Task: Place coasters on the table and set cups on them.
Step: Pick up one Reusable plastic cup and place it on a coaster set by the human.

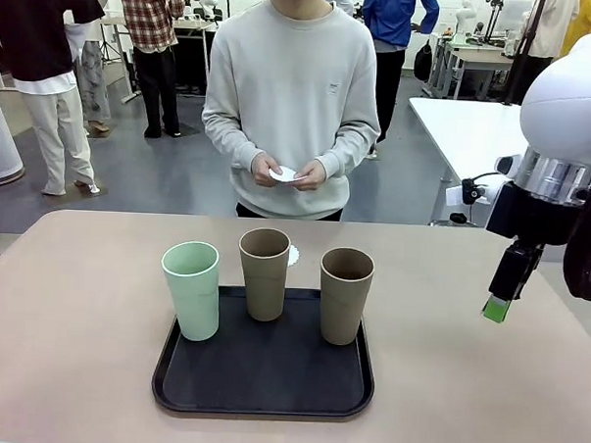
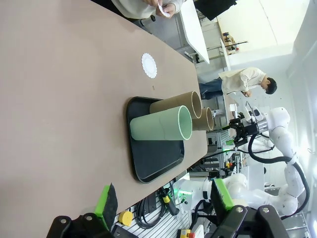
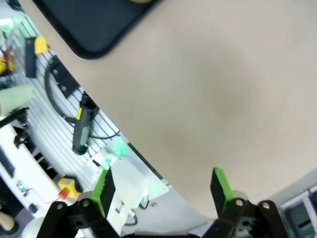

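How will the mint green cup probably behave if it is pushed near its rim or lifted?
The mint green cup is tall and narrows toward its base, so a push near the rim would probably tip it rather than slide it. It looks empty and thin-walled, so likely light. Its matte surface seems not very slippery.

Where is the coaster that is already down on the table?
The coaster lies flat on the table beyond the black tray, on the person's side, partly hidden behind the middle brown cup in the front view.

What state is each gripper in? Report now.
Left gripper: open, empty.
Right gripper: open, empty.
Person's hands: holding a coaster.
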Available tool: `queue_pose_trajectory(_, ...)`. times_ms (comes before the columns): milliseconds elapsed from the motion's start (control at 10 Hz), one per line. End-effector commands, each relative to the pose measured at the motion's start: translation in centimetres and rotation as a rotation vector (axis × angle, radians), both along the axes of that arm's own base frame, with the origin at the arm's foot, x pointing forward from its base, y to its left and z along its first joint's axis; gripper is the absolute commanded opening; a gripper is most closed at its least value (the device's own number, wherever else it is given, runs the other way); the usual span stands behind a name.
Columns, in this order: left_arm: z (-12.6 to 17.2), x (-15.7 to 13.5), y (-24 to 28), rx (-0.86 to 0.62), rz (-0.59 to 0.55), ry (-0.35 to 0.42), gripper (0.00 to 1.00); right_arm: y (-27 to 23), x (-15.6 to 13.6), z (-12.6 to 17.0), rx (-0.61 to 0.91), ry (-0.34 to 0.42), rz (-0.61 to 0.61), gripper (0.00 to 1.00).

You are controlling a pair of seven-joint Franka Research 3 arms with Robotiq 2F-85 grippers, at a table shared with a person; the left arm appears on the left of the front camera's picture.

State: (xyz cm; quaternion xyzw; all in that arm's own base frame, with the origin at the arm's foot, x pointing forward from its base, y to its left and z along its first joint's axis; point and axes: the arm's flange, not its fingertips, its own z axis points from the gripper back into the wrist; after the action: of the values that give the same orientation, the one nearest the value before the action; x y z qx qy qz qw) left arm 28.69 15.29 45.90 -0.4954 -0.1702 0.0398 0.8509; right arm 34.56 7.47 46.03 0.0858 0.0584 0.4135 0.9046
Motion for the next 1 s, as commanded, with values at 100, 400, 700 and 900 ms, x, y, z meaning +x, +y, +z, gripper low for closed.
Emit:
queue_pose_trajectory(100, -0.1, -0.2, 0.2, -0.011, -0.006, -0.016, 1.00, 0.0, -0.4, 0.7, -0.020, -0.005, 0.003, 1.00)
queue_pose_trajectory(400, -0.1, -0.2, 0.2, -0.011, -0.006, -0.016, 1.00, -2.7, 1.9, 2.3, 0.650, -0.034, 0.453, 1.00)
queue_pose_trajectory(700, -0.1, -0.2, 0.2, -0.011, -0.006, -0.016, 1.00, -8.0, 4.5, 1.3, 1.173, -0.169, 0.564, 1.00)
queue_pose_trajectory(900, -0.1, -0.2, 0.2, -0.011, -0.006, -0.016, 1.00, -8.9, 5.6, -1.2, 1.303, -0.341, 0.447, 1.00)
